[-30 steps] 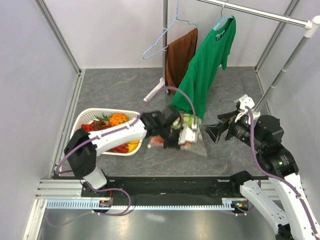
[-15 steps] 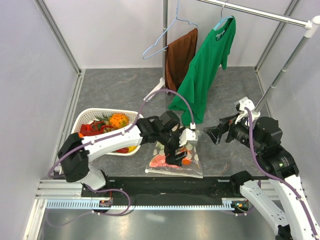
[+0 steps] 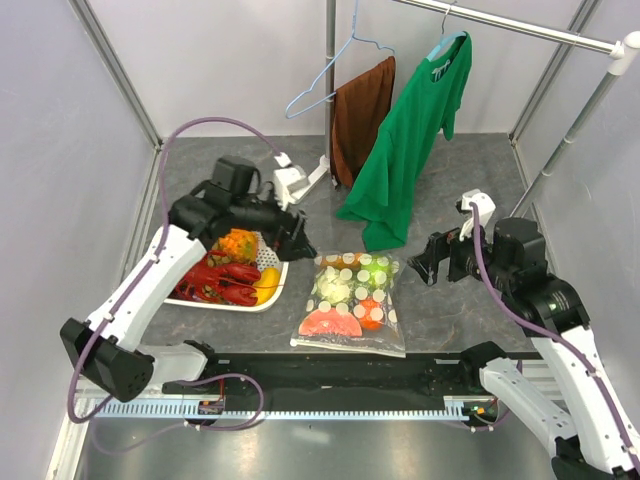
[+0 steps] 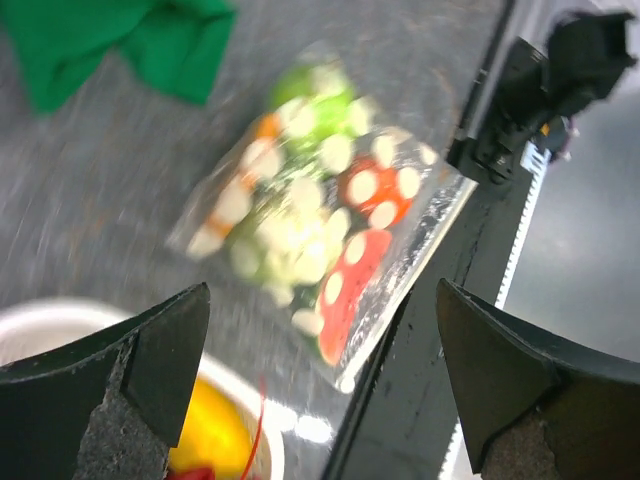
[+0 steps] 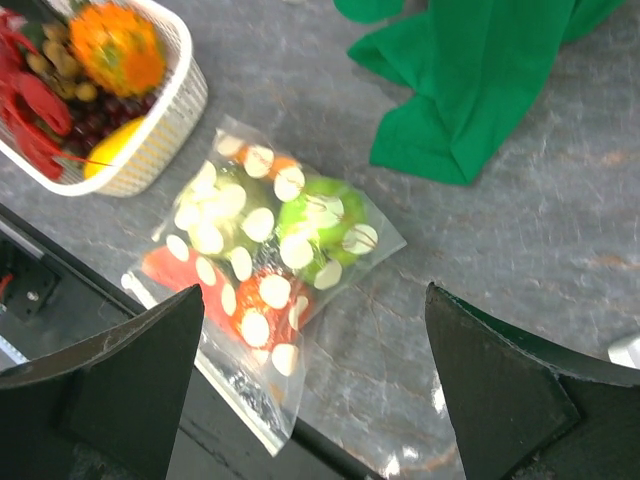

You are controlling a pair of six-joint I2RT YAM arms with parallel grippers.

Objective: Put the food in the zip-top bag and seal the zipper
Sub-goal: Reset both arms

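The zip-top bag [image 3: 352,305] lies flat on the table, clear with white dots. Inside it are a watermelon slice [image 3: 325,323], an orange-red piece [image 3: 370,312] and green food [image 3: 375,268]. A whitish strip that may be the zipper [image 3: 348,347] runs along its near edge; I cannot make out a slider. More food sits in the white basket [image 3: 170,235]: red lobsters [image 3: 225,282], an orange fruit [image 3: 238,243] and a yellow piece [image 3: 266,283]. My left gripper [image 3: 300,243] hangs open and empty over the basket's right end. My right gripper [image 3: 428,262] is open, right of the bag [image 5: 265,270].
A green T-shirt [image 3: 410,130] and a brown cloth [image 3: 360,115] hang from the rack at the back, the cloth on a blue hanger [image 3: 320,85]. The shirt's hem reaches the table just behind the bag. A black rail [image 3: 330,370] borders the near edge.
My left gripper opened and let go of the bag, which dropped flat on the table. The left arm then swung back and left over the basket. The right arm barely moved.
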